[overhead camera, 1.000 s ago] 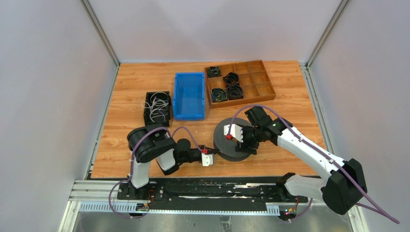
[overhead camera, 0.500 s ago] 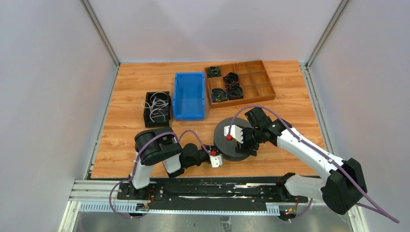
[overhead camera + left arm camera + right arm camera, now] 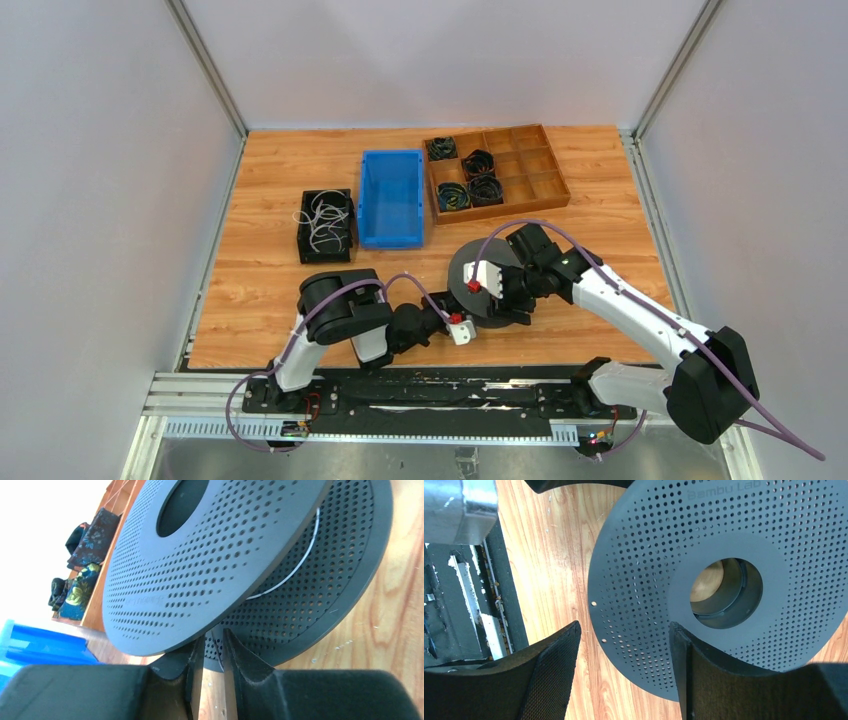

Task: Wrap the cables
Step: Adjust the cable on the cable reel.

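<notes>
So, left gripper (image 3: pixel 212 639): fingers a slit apart at the spool (image 3: pixel 200 580) rim | cable (image 3: pixel 298 565): white turn between the flanges, up-right of those fingers | right gripper (image 3: pixel 624 630): spread wide astride the rim

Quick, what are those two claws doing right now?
Left gripper: slightly open, at the spool rim.
Right gripper: wide open above the spool, holding nothing.
</notes>
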Tool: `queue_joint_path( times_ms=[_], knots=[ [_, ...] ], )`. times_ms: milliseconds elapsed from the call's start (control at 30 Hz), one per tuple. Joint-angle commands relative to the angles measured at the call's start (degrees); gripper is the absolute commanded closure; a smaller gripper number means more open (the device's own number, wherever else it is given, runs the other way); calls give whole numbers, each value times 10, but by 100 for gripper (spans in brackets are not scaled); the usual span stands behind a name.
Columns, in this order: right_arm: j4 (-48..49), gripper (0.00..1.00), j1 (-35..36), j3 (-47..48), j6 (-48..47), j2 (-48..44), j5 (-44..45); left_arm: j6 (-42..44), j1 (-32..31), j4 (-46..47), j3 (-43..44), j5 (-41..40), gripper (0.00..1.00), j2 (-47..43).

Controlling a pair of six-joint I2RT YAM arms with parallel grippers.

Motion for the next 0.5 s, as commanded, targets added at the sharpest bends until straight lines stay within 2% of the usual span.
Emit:
queue_joint_path(
  times_ms=[0, 233, 467],
  knots=[
    [1, 35, -5, -12, 8, -1, -9, 14, -2, 6, 2, -45, 71, 23],
    [2, 35, -6, -13, 9, -1, -8, -14, -2, 7, -22, -29, 53, 4],
    [4, 35, -5, -18, 12, -3, -8, -39, -2, 8, -43, -33, 40, -15]
  ],
)
